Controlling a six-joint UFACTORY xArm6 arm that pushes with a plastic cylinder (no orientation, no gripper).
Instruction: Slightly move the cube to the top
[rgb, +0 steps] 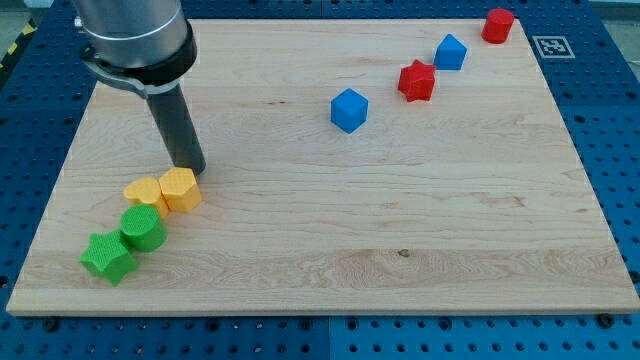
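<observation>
A blue cube (349, 110) sits on the wooden board (330, 250) right of the middle, toward the view's top. My tip (190, 168) is far to the view's left of it, at the top edge of a yellow block (181, 189), touching it or nearly so. A second yellow block (143, 191) lies against that one on its left. The rod rises from the tip up to the arm's grey body at the view's top left.
A green cylinder (142, 228) and a green star (108, 258) lie below the yellow blocks. A red star (417, 81), another blue block (450, 52) and a red block (497, 25) run diagonally toward the top right corner.
</observation>
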